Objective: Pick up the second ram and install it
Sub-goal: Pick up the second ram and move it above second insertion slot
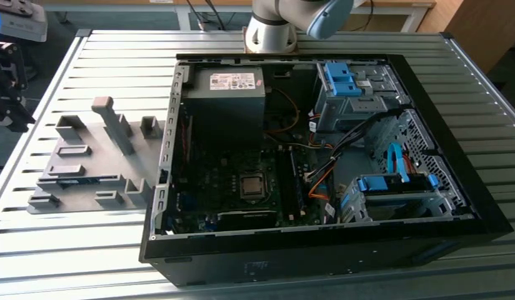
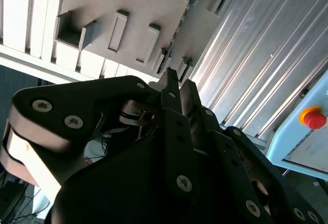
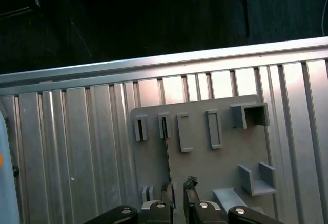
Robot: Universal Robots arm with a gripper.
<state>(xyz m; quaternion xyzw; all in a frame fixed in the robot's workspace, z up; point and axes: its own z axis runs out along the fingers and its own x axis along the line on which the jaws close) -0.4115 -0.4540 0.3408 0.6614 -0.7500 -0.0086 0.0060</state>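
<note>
Empty and only narrowly spread, my gripper (image 3: 179, 187) hangs over the grey fixture (image 3: 225, 167) on the desk (image 3: 77, 147), where the second ram (image 3: 166, 152) stands on edge, its long axis pointing almost straight at the gap between my fingertips.

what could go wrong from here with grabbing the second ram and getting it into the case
1. The second ram stands on its thin edge in the grey fixture, with the end effector close by. A slightly skewed approach could hit the fixture blocks or grip the stick crooked.
2. In the exterior view, loose cables lie inside the case beside the board. They could snag the stick going in.
</note>
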